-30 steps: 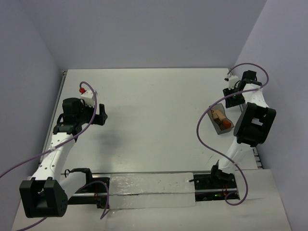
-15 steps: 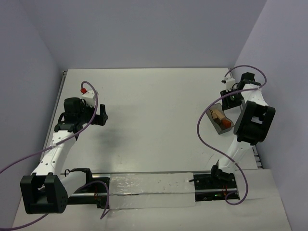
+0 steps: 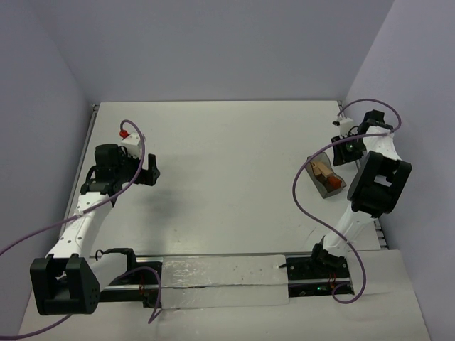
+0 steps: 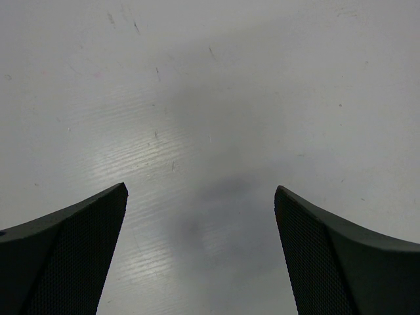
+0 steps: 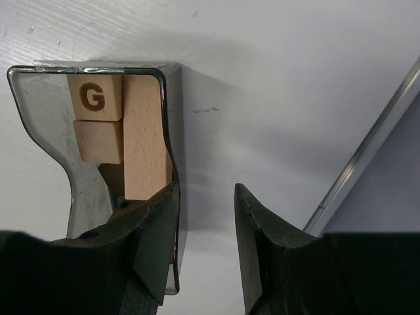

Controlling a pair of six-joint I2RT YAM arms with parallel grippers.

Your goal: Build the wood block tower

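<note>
No stacked tower shows in any view. Light tan wooden blocks [image 3: 323, 170] lie loose in the grey translucent bin [image 3: 335, 190] at the table's right. In the right wrist view the bin [image 5: 39, 111] holds a block marked G [image 5: 95, 97], a plain tan cube [image 5: 98, 141] and a long tan block [image 5: 143, 138]. My right gripper [image 3: 342, 151] is open at the bin's far right end. In its wrist view the gripper [image 5: 205, 190] has its left finger over the bin's wall and its right finger outside, with bare table between. My left gripper [image 3: 151, 172] [image 4: 200, 197] is open and empty above bare table at the left.
The table's right edge with a metal rail [image 5: 367, 157] runs close beside my right gripper, and the purple wall rises behind it. A purple cable [image 3: 302, 192] loops over the table left of the bin. A clear sheet [image 3: 220, 280] lies along the front edge.
My right gripper shifted slightly left toward the bin, then back right and slightly nearer. The bin shifted slightly with it. The left arm barely moved.
</note>
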